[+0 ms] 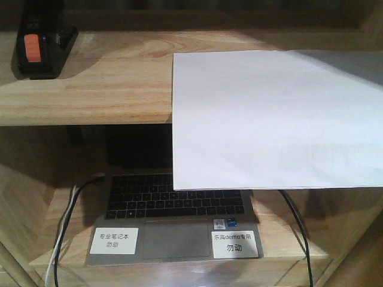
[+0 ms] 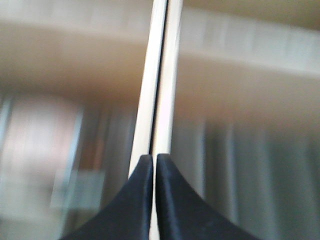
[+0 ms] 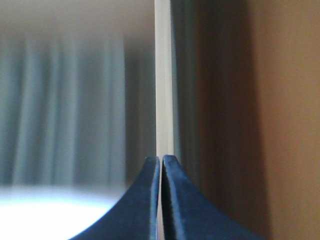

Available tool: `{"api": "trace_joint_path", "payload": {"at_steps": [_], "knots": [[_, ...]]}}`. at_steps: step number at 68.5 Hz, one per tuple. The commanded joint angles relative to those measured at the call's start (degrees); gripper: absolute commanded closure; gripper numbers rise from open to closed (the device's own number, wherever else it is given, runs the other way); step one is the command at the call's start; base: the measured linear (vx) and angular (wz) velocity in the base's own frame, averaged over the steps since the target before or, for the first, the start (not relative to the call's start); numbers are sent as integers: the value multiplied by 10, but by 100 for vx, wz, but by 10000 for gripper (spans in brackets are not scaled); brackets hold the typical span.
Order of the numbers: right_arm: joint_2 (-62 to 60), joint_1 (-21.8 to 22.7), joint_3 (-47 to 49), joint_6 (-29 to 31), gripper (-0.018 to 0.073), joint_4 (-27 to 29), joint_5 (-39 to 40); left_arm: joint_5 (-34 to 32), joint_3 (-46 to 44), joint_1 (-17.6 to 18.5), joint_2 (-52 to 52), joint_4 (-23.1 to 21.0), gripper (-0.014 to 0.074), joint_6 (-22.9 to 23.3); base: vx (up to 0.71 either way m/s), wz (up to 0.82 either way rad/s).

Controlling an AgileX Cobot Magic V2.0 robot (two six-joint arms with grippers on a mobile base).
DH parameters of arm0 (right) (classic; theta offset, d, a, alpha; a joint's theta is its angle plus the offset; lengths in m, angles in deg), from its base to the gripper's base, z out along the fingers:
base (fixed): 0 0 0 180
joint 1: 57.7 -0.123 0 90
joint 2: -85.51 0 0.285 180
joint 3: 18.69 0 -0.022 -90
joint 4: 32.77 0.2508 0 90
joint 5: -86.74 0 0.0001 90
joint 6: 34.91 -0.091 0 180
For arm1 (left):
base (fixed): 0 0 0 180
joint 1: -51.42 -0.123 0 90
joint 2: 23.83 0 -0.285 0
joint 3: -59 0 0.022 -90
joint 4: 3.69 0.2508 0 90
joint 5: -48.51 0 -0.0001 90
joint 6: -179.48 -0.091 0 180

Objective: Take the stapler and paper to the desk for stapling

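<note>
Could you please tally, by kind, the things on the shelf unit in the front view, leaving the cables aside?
Stapler: 1
Sheet of paper: 1
Laptop: 1
Large white printed labels: 2
Total: 5

stapler (image 1: 42, 45) left on shelf (image 1: 108, 84), paper (image 1: 269, 119) right, overhanging laptop (image 1: 173, 227) below

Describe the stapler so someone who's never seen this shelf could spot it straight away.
Find the wooden shelf unit with the open laptop on its lower level. On the board above, go to the far left, away from the large white paper overhanging the right side. The stapler is the small black object there, with an orange patch.
</note>
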Motion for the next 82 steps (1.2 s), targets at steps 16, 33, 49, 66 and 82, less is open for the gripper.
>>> {"api": "trace_joint_path", "payload": {"at_steps": [16, 33, 49, 66, 82], "knots": [[106, 0, 228, 0, 565, -2, -43, 235, -288, 0, 125, -1, 602, -5, 0, 0], [224, 0, 389, 0, 565, -1, -225, 361, -388, 0, 226, -1, 592, -5, 0, 0], [303, 0, 422, 0, 551, 0, -326, 467, -385, 0, 287, -1, 550, -5, 0, 0], [336, 0, 422, 0, 446, 0, -435, 544, -384, 0, 316, -1, 360, -6, 0, 0], [337, 0, 422, 0, 127, 0, -456, 552, -384, 0, 317, -1, 70, -6, 0, 0]]}}
